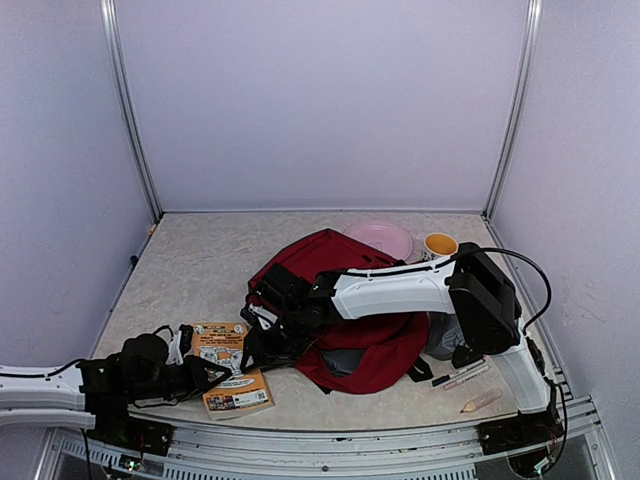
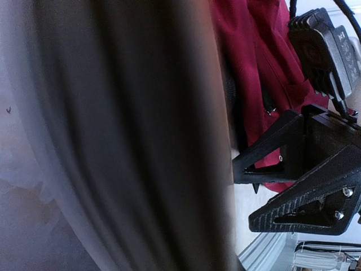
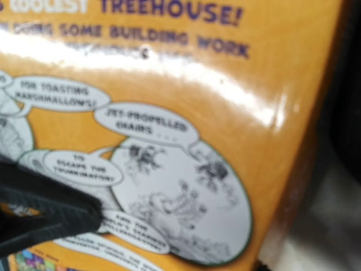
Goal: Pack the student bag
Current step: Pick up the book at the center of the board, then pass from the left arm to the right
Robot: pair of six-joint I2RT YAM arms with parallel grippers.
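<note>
The student bag (image 1: 372, 345), dark red, lies mid-table, also in the left wrist view (image 2: 254, 68). An orange picture book (image 1: 235, 385) lies at its left front, its cover filling the right wrist view (image 3: 169, 141). My right arm reaches across the bag. Its gripper (image 1: 262, 345) stands open at the middle of the book's right edge, one black finger (image 3: 45, 212) on the cover. My left gripper (image 1: 207, 375) is closed on the book's left edge. A dark blur right at the lens hides its fingers in the left wrist view, where the right gripper (image 2: 304, 186) shows.
A pink plate (image 1: 380, 238) and a yellow cup (image 1: 440, 244) stand behind the bag. A grey pouch (image 1: 445, 335), markers (image 1: 460, 376) and a peach-coloured stick (image 1: 482, 401) lie at the right front. A metal rail (image 1: 350, 440) runs along the near edge.
</note>
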